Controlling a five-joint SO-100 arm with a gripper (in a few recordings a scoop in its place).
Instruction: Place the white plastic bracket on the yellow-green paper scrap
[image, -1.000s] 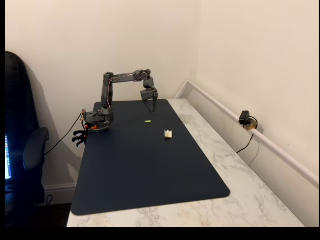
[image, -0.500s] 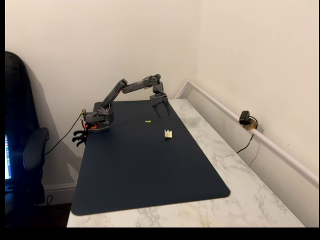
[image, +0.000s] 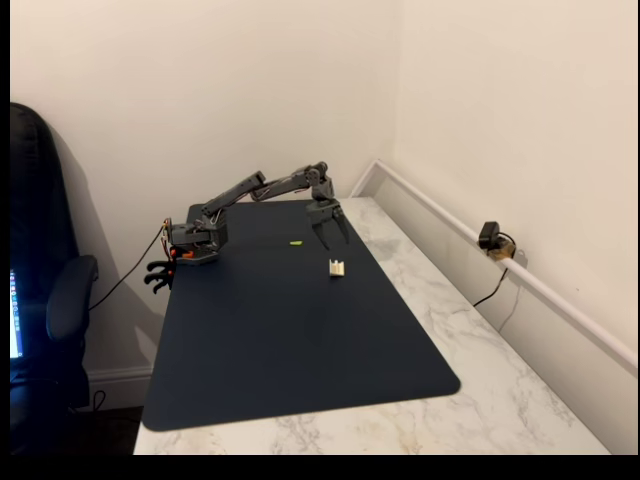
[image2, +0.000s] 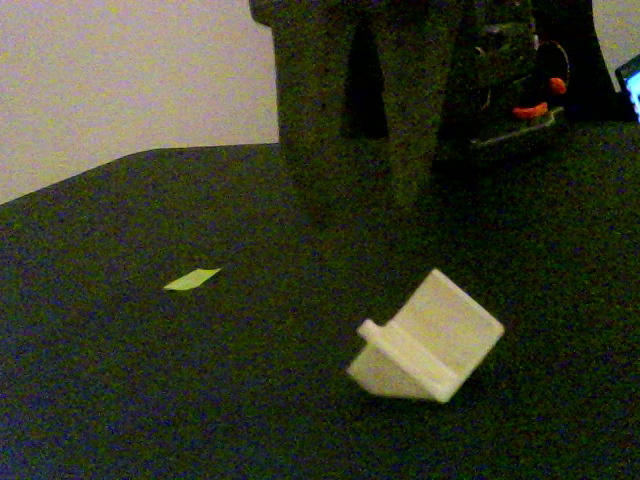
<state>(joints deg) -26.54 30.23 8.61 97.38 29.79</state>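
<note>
Gripper (image: 332, 240) hangs with its fingers spread, empty, just above the white plastic bracket (image: 338, 267) on the dark mat (image: 300, 340). Yellow-green paper scrap (image: 296, 242) lies apart from both.

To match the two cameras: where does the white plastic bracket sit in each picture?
A fixed view: white plastic bracket right of centre on the dark mat, below the gripper.
Another fixed view: bracket low, right of centre.
Shared landmark: the yellow-green paper scrap, left of the bracket in both.

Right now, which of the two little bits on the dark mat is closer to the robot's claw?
The white plastic piece. The open claw hangs just above and behind it, while the yellow-green paper scrap lies farther off to the left in that view.
</note>
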